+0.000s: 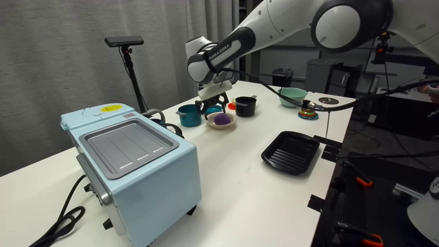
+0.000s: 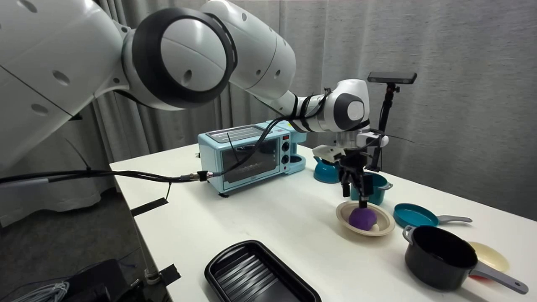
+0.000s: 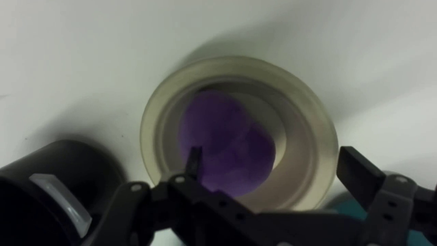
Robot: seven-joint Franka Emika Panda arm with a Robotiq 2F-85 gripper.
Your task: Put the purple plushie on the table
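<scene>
The purple plushie (image 2: 363,219) lies inside the beige bowl (image 3: 239,66), which stands on the white table (image 2: 285,209). Your gripper (image 3: 271,159) hangs over that bowl, released, its two fingers spread well apart. In your wrist view, one finger overlaps the plushie and the other lines up with the bowl's rim; you cannot tell whether either touches. Near the bowl you have the teal pot (image 2: 379,193) and the teal pan (image 2: 415,216), with the black saucepan (image 2: 432,270) close by. The black ridged tray (image 2: 247,277) sits well apart from them by the table's edge, and in an exterior view you can see the burger-like toy (image 1: 307,114) near the mint-green bowl (image 1: 291,96). Your light-blue toaster oven (image 1: 151,185) stands on the table too.
</scene>
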